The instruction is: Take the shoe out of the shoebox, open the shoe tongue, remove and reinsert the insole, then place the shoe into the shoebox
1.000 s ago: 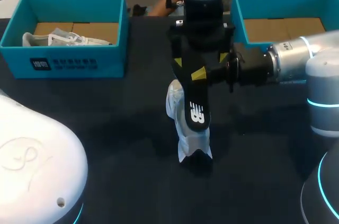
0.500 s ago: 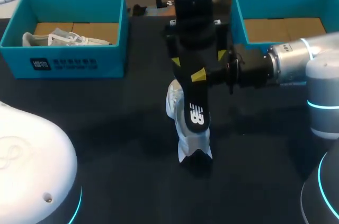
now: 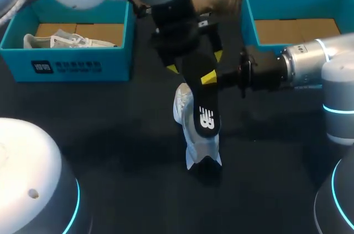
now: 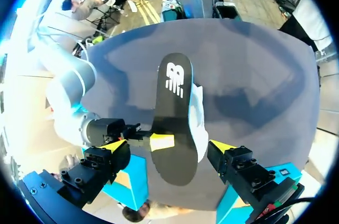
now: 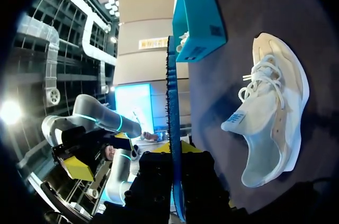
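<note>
Head view shows the right end effector (image 3: pixel 208 79) clamped on the black insole (image 3: pixel 203 113), holding it flat just above the white shoe (image 3: pixel 181 107) on the worktop (image 3: pixel 110 134), long axes roughly parallel, while the left end effector (image 3: pixel 195 62) hangs wide open above, touching neither.

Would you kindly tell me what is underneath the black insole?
The white shoe lies on the table under the insole, which the right claw holds. In the head view the insole covers the shoe's middle.
</note>
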You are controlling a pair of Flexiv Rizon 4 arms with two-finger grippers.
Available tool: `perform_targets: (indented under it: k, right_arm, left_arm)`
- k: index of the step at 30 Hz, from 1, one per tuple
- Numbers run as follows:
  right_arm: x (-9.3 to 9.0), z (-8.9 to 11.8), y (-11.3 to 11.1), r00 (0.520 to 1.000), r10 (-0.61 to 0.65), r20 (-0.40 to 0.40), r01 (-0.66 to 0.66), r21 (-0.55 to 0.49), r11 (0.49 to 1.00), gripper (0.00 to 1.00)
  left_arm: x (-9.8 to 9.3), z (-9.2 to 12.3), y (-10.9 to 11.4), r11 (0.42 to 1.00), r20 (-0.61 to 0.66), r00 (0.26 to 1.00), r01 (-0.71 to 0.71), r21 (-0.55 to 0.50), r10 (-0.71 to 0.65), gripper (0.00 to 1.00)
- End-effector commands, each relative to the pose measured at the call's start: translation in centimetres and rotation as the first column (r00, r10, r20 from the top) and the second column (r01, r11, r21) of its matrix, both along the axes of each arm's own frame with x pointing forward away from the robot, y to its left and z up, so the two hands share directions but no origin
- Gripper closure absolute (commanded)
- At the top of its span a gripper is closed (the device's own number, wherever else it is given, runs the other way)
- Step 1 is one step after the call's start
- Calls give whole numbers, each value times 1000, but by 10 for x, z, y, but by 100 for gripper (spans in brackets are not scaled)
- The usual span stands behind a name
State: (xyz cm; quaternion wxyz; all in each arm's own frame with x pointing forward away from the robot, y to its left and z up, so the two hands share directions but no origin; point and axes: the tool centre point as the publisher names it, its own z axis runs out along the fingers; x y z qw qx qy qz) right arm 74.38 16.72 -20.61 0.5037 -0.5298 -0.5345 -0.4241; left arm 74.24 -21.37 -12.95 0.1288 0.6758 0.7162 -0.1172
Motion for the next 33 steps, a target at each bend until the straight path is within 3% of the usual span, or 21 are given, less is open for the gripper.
perform_targets:
  k: [1, 9, 26, 33]
  right_arm:
    - [-3, 5, -4, 1000, -7, 2, 7, -10, 1000, 100]
    - [-3, 10, -9, 1000, -5, -1, 5, -13, 1000, 100]
    - [-3, 23, -18, 1000, -18, -5, 18, -9, 1000, 100]
    - [-5, 24, -19, 1000, -25, -13, 25, -7, 1000, 100]
  left_arm:
    - [-9, -3, 18, 941, 40, 999, 17, -338, -4, 0]
    - [-15, 1, 25, 895, 87, 996, 62, -442, -27, 0]
    - [-21, 35, 49, 714, 173, 983, 80, -695, 59, 0]
    - [-20, 43, 55, 714, 189, 981, 101, -693, 45, 0]
